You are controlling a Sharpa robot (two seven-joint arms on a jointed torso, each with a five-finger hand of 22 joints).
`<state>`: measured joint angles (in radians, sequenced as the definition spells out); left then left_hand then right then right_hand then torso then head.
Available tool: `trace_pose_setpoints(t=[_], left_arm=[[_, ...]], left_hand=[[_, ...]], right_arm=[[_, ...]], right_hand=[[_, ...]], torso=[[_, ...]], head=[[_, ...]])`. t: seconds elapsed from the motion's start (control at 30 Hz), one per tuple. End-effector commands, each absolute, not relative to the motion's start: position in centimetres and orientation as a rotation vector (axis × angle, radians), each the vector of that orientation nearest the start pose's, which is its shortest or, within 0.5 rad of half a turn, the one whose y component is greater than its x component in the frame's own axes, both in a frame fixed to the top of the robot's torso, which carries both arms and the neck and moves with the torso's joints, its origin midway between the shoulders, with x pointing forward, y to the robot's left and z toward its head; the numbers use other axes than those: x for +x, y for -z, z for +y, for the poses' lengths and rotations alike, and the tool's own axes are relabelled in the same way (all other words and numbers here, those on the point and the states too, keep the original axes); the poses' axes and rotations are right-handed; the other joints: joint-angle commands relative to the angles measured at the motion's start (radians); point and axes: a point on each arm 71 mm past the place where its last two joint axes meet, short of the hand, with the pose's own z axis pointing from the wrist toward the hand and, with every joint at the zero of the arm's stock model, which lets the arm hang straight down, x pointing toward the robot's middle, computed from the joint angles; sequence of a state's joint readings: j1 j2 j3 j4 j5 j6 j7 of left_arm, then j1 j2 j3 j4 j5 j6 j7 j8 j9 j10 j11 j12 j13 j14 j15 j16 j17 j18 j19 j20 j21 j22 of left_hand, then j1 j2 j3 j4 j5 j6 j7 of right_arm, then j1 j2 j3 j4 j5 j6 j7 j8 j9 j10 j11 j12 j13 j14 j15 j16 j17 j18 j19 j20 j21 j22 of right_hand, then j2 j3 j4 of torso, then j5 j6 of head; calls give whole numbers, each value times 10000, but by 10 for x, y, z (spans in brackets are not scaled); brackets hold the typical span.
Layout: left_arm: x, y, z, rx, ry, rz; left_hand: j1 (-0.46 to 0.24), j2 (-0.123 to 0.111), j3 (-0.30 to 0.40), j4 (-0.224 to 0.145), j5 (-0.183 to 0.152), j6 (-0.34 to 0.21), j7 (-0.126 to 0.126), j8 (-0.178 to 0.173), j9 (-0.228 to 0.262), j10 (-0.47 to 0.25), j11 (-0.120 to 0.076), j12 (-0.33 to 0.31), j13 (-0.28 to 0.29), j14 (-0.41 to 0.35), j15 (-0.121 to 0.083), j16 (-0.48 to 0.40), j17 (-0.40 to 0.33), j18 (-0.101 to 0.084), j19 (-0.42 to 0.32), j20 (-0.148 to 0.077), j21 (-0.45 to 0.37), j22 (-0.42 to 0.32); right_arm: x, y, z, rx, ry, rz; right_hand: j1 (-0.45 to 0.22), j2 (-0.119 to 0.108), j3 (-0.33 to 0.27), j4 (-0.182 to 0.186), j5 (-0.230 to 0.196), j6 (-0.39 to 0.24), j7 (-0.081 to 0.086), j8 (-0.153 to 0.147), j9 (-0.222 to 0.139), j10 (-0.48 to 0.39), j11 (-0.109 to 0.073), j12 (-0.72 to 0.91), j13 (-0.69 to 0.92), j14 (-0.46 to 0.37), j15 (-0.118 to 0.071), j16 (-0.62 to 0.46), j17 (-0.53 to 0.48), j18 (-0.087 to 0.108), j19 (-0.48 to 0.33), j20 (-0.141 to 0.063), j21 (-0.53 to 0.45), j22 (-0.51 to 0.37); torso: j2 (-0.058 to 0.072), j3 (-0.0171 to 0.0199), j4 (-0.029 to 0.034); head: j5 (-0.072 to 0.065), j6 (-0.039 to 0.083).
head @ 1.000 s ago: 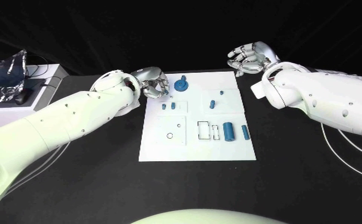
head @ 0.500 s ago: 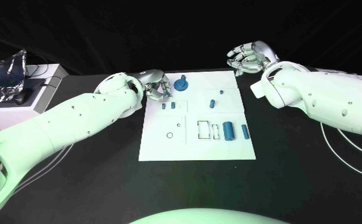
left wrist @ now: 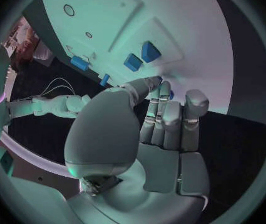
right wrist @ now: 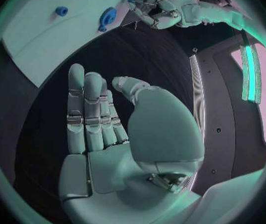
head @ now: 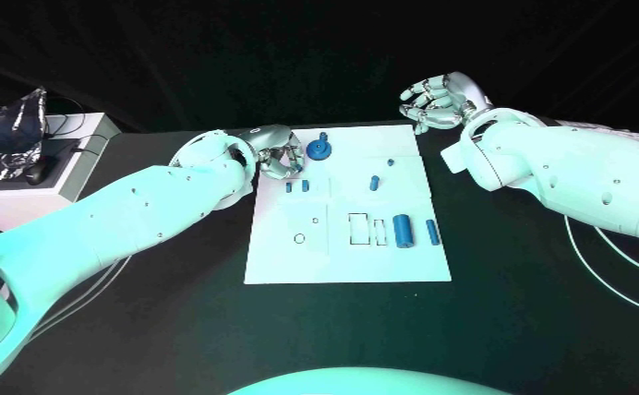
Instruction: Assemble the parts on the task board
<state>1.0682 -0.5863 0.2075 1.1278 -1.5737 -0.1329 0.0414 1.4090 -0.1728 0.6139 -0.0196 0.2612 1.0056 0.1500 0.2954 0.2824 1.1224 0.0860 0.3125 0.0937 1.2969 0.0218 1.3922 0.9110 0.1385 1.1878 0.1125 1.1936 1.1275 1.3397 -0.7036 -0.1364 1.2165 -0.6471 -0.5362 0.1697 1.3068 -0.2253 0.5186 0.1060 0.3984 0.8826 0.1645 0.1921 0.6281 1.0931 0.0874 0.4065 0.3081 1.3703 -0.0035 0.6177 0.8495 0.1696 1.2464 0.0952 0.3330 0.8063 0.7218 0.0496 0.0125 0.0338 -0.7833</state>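
The white task board point(head: 400, 266) lies in mid-table. On it are a blue round knob point(head: 319, 149), two small blue pegs point(head: 289, 187), a blue cylinder point(head: 403, 230) and a thin blue pin point(head: 433, 233). My left hand point(head: 277, 152) hovers at the board's far left corner, beside the knob. In the left wrist view, its thumb is pressed to its fingers point(left wrist: 164, 109), with a sliver of a small blue part point(left wrist: 170, 94) between them; most of that part is hidden. My right hand point(head: 440, 104) floats off the far right corner with its fingers point(right wrist: 86, 109) spread and nothing in it.
A rectangular slot point(head: 359, 229) and a ring-shaped hole point(head: 301, 238) mark the board's near half. A white box with a crumpled foil bag point(head: 24, 132) stands at the table's left edge. Thin cables point(head: 606, 252) trail beside my right arm.
My left forearm has rolled and its hand has edged slightly away from the board's far left corner. My right hand has stayed where it was.
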Motion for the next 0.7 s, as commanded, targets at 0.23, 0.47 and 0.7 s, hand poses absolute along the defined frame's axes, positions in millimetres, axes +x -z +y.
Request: trace_pose_setpoints(t=[0.23,0.47,0.7], left_arm=[[548,207,177,1914,6632,17107],[548,207,177,1908,6625,17095],[548,208,177,1947,6534,17209]], left_hand=[[-70,-33,-39,-26,-36,31,77,-23,15,47,50,-78,13,-38,-15,-50,14,-111,-50,40,-28,-8],[-70,-33,-39,-26,-36,31,77,-23,15,47,50,-78,13,-38,-15,-50,14,-111,-50,40,-28,-8],[-61,-31,-39,-36,-37,34,74,-36,17,59,48,-105,18,-54,-16,-60,-18,-110,-50,42,-28,-7]], right_arm=[[557,148,-235,5081,-9096,14176],[557,148,-234,5080,-9100,14184],[557,148,-234,5081,-9099,14187]], right_hand=[[-98,-4,-9,-32,26,44,-1,-35,-9,5,-67,-61,-9,59,9,-51,10,99,45,-1,53,17],[-98,-4,-9,-32,26,44,-1,-35,-9,5,-67,-61,-9,59,9,-51,10,99,45,-1,53,17],[-98,-4,-9,-32,26,44,-1,-35,-9,5,-67,-61,-9,59,9,-51,10,99,45,-1,53,17]], torso=[[-1,-1,4],[3,-2,8],[4,-3,10]], head=[[-16,-28],[-27,-22],[-30,-35]])
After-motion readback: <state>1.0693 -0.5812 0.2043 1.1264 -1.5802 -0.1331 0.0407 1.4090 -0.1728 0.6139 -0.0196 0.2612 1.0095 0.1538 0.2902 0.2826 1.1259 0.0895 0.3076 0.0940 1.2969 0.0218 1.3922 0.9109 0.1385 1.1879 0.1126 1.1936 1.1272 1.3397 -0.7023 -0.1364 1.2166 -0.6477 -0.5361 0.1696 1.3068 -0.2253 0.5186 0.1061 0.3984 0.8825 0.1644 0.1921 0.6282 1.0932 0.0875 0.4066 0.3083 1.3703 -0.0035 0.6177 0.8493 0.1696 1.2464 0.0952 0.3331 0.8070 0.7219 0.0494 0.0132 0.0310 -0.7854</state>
